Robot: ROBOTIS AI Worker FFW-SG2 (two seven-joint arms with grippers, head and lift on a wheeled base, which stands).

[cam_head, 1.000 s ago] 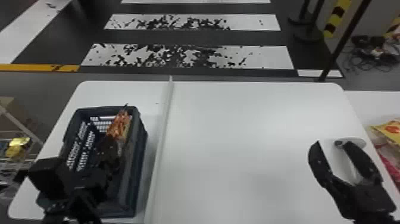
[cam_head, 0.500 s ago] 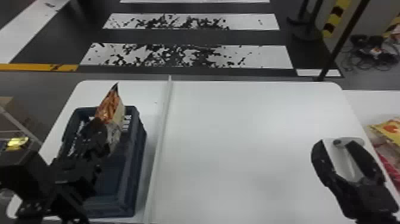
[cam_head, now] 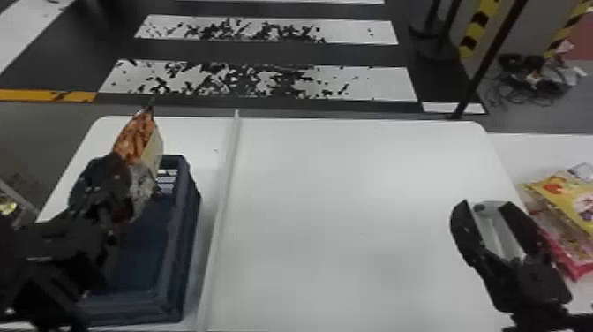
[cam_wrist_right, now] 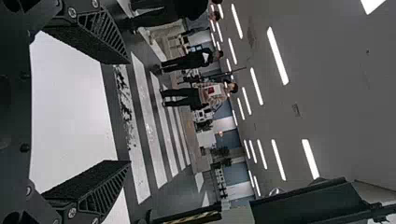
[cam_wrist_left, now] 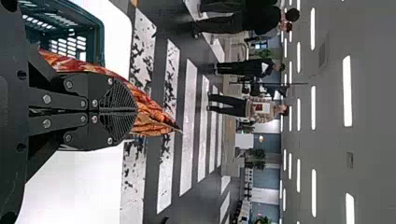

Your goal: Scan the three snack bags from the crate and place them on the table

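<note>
Jutting beyond the left tool (cam_head: 122,170), snack bag (cam_head: 136,137).

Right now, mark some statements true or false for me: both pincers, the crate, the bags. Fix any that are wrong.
1. The left pincer is shut on a snack bag. True.
2. The right pincer is shut on the crate. False: it stands open, nothing between its fingers.
3. The crate sits on the table, left of the white divider. True.
4. The snack bag in the left pincer lies flat on the table. False: it is held up at the crate.
5. A yellow bag lies off to the right, past the right pincer. True.
</note>
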